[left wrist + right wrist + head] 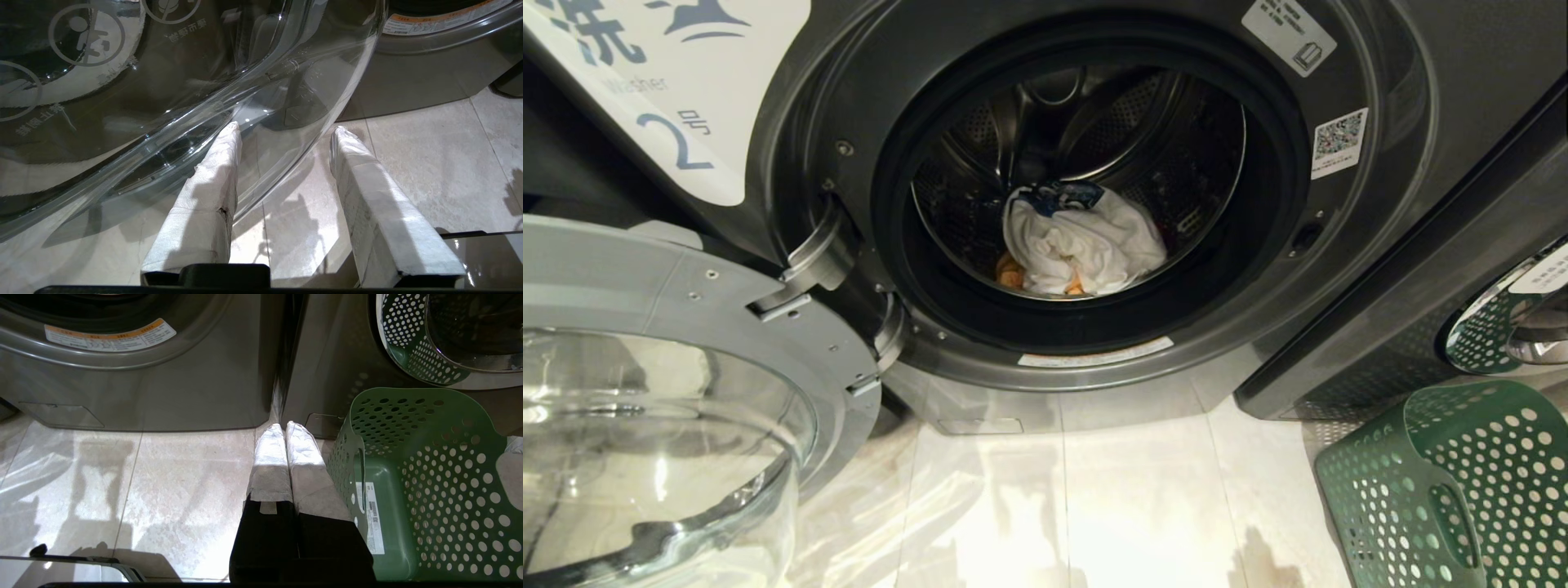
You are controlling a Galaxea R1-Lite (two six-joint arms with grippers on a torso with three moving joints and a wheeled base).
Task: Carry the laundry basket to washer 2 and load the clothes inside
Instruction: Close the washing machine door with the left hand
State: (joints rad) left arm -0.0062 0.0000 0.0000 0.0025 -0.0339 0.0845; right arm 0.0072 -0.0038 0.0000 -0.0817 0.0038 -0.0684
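Washer 2 (792, 122), dark grey with a white label bearing a blue "2", fills the head view. Its glass door (662, 425) is swung open at the lower left. Inside the drum lie the clothes (1086, 245): white fabric on top, bits of orange beneath. The green laundry basket (1454, 490) stands on the floor at the lower right; its inside (388, 514) shows only a label. My left gripper (286, 130) is open with the edge of the door glass (184, 102) between its fingers. My right gripper (284, 428) is shut and empty, beside the basket's rim.
A second grey washer (1462, 269) stands to the right, its door (1515, 318) mirroring the basket. Glossy pale floor tiles (1111, 506) lie in front of both machines. The open door juts out over the floor at the left.
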